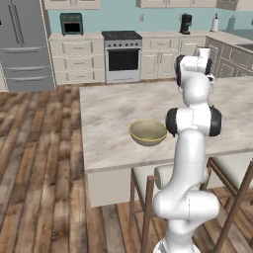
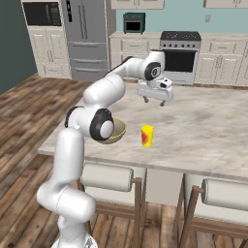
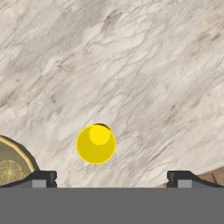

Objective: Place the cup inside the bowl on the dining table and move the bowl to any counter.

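While your arm reached out over the table (image 2: 203, 126), the gripper (image 2: 155, 101) hung above the marble top with nothing in it, jaws spread wide; in the hand view its two dark fingertips (image 3: 41, 178) stood far apart at the bottom edge. The cup (image 2: 147, 136) stood upright on the table, below the hand and nearer the robot's edge of the table, well apart from the fingers. In the hand view you saw the cup (image 3: 96, 144) from above, between the two tips but nearer the left one, and not touching either. The bowl (image 2: 116, 131) sat on the table near the cup, apart from it, partly hidden behind your elbow joint in the right base view. In the left base view the bowl (image 1: 147, 132) showed clear, close to the near edge.
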Tool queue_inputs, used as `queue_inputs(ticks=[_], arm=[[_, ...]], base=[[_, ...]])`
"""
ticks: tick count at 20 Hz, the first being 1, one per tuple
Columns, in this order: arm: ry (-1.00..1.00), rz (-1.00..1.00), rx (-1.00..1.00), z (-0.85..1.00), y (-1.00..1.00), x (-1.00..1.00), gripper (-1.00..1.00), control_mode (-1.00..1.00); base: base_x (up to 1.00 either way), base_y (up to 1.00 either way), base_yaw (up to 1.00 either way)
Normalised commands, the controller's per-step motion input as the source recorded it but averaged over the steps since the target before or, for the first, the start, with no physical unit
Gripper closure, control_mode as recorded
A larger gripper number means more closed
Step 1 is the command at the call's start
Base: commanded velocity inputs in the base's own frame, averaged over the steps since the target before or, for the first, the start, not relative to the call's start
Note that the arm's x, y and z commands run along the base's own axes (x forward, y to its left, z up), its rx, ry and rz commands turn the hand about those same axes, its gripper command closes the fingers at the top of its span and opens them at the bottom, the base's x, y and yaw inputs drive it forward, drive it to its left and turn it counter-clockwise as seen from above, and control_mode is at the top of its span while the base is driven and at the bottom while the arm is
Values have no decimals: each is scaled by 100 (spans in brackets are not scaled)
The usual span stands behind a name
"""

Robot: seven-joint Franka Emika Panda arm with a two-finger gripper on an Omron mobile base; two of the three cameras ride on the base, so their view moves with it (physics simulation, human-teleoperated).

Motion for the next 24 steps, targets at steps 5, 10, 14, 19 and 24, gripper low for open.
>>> queue_inputs(ticks=[5, 10, 14, 19, 24], arm=[[0, 0, 0, -6, -5, 0, -100, -100], [0, 0, 0, -15, -1, 0, -100, -100], [0, 0, 0, -26, 0, 1, -100, -100], [0, 0, 0, -26, 0, 9, -100, -100], [0, 0, 0, -23, 0, 8, -100, -100]], base=[[0, 0, 0], [0, 0, 0], [0, 0, 0], [0, 0, 0], [0, 0, 0]])
